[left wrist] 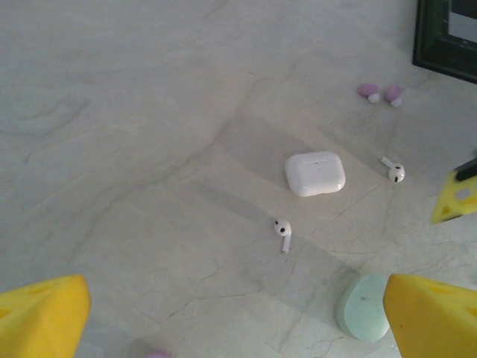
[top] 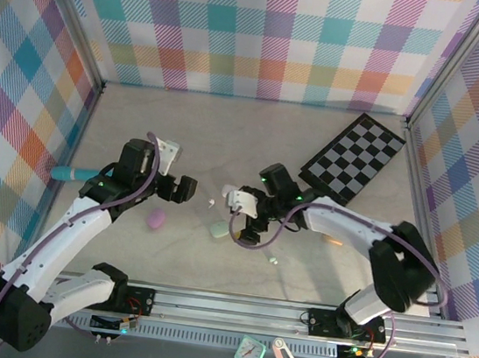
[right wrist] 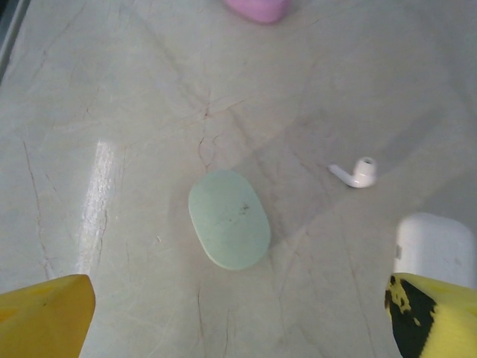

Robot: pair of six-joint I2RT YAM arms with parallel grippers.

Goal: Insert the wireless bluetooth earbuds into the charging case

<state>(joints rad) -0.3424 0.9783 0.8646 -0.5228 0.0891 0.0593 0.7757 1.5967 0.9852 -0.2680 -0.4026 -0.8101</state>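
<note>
Wide and empty: left claw [left wrist: 238,324] and right claw [right wrist: 238,321]

We see the mint case [left wrist: 364,306] nearest, then one white earbud [left wrist: 283,231] at seven o'clock of the closed white case [left wrist: 315,173], another earbud [left wrist: 395,173] at its three, lilac earbuds [left wrist: 380,92] farthest.

Between the right gripper's [right wrist: 238,321] yellow fingertips [right wrist: 45,313]: a mint-green case [right wrist: 228,218]; right of it a white earbud [right wrist: 358,173] and white case [right wrist: 436,246]; ahead, a lilac case [right wrist: 257,7].

top: overhead, far, facing down | wrists: close, angled down | shared: mint case [left wrist: 363,307], white case [left wrist: 315,173]
</note>
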